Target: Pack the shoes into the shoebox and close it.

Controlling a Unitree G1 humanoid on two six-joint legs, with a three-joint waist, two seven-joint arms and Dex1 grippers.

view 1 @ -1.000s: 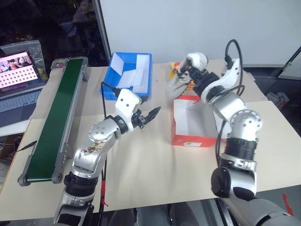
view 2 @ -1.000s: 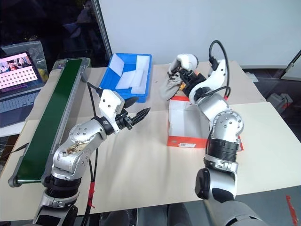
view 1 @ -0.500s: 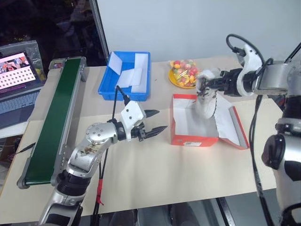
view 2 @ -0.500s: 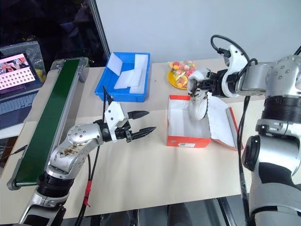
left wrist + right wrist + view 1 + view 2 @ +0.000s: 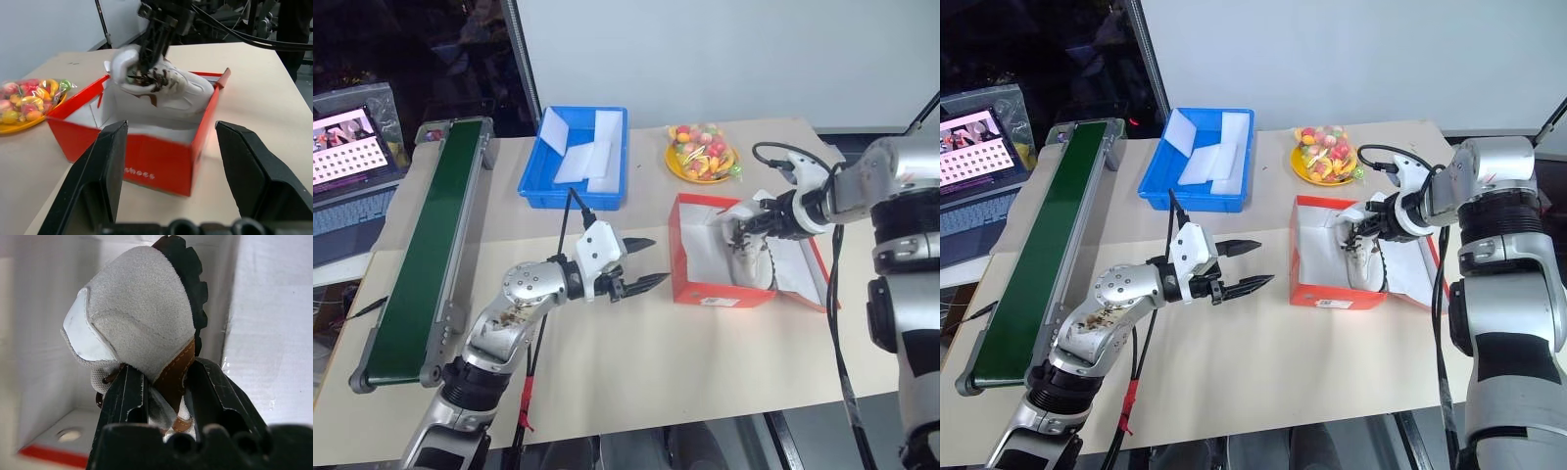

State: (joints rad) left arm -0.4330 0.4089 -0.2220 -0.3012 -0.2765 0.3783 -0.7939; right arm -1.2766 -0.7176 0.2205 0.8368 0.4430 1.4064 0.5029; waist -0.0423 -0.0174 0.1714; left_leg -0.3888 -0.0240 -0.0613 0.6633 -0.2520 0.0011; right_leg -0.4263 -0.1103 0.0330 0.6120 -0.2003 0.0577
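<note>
The right end effector (image 5: 1363,223) is clamped on a white shoe (image 5: 1355,257) by its collar, the shoe hanging toe-down inside the open red shoebox (image 5: 1317,290) (lid folded out on the far side from the left arm). The left end effector (image 5: 1244,266) hovers beside the shoebox over the counter (image 5: 1263,362), fingers spread and empty.

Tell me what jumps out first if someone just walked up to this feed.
The open red shoebox at the table's right-centre, with the right gripper lowering a white sneaker into it. Next, the left gripper, open and empty, pointing at the box from the left. Behind sit a blue bin and a candy plate.
</note>
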